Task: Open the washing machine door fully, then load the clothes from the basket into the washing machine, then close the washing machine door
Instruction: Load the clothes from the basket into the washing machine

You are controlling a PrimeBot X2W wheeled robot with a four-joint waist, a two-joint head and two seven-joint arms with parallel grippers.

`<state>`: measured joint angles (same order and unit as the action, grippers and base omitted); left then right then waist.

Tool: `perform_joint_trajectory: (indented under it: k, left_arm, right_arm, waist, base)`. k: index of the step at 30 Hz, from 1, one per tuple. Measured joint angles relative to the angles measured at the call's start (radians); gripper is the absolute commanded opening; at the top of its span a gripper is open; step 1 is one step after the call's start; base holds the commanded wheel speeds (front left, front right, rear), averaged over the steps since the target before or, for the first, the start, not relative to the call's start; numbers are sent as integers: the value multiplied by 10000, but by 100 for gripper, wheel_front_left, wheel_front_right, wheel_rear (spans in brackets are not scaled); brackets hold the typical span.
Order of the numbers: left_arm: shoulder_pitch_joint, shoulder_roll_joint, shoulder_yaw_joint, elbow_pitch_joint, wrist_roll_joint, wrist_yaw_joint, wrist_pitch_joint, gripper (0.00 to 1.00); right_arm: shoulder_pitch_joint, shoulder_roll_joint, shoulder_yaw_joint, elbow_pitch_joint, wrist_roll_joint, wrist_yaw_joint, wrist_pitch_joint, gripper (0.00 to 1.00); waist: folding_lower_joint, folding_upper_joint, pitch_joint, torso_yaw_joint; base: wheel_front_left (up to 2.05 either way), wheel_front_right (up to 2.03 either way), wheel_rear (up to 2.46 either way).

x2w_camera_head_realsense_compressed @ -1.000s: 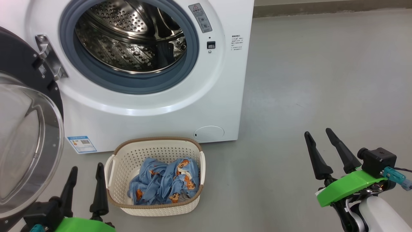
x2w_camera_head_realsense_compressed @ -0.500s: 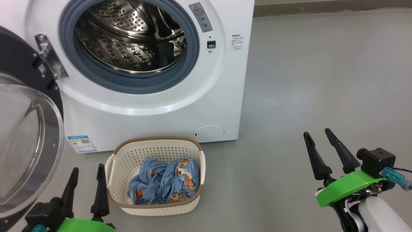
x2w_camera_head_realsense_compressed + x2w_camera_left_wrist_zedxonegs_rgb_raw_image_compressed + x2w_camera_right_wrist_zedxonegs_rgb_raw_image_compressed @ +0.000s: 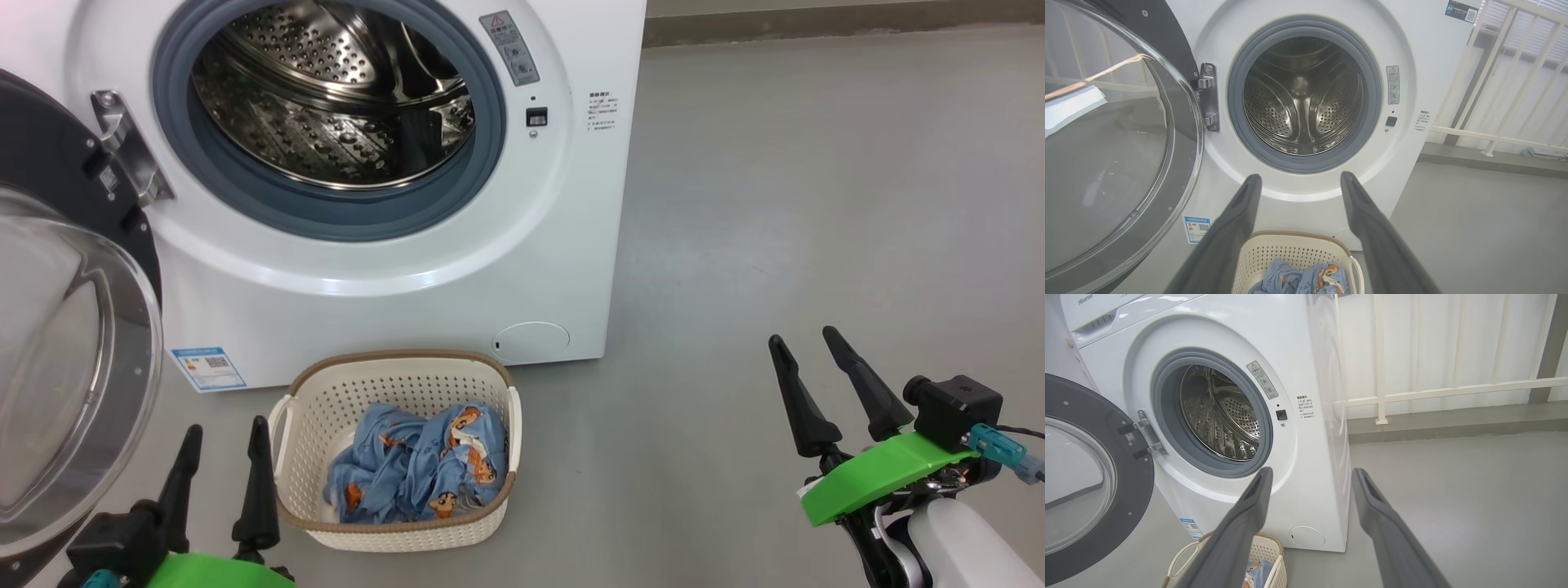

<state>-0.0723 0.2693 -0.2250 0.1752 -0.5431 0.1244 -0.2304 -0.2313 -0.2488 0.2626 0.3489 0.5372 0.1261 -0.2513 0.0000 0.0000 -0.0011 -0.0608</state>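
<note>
The white washing machine (image 3: pixel 457 269) (image 3: pixel 1421 53) (image 3: pixel 1314 465) fills the upper left, its steel drum (image 3: pixel 335 90) bare. Its door (image 3: pixel 73 367) (image 3: pixel 1114 134) (image 3: pixel 1090 486) is swung wide open to the left, glass bowl facing me. On the floor before the machine sits the cream basket (image 3: pixel 326 408) (image 3: pixel 1290 253) (image 3: pixel 1267 549) holding the light blue clothes (image 3: pixel 416 474) (image 3: pixel 1298 279) (image 3: pixel 1255 571). My left gripper (image 3: pixel 227 429) (image 3: pixel 1298 179) stands open just left of the basket, empty. My right gripper (image 3: pixel 802 336) (image 3: pixel 1308 473) is open and empty, well right of the basket over bare floor.
Grey floor (image 3: pixel 816 204) stretches right of the machine. A white railing (image 3: pixel 1453 392) (image 3: pixel 1494 134) and a low kerb (image 3: pixel 1453 422) run behind it. A blue label (image 3: pixel 208 369) is stuck low on the machine's front.
The head view has shifted slightly, so the machine and basket sit a little lower. Both grippers hold almost the same places, still open.
</note>
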Motion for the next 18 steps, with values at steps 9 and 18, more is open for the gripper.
perform_joint_trajectory:
  k: [9, 18]
  left_arm:
    - [0, 19, -50, 0, 0, 13, 4, 100]
    - [-5, 31, -69, 0, -12, 46, 4, 100]
  right_arm:
    - [1, -2, 104, 0, 2, 0, 0, 100]
    - [1, 8, 107, 0, 81, 0, 0, 100]
  waist:
    - [0, 0, 45, 27]
    - [0, 0, 102, 57]
  base:
    - [132, -132, 0]
    - [153, -153, 0]
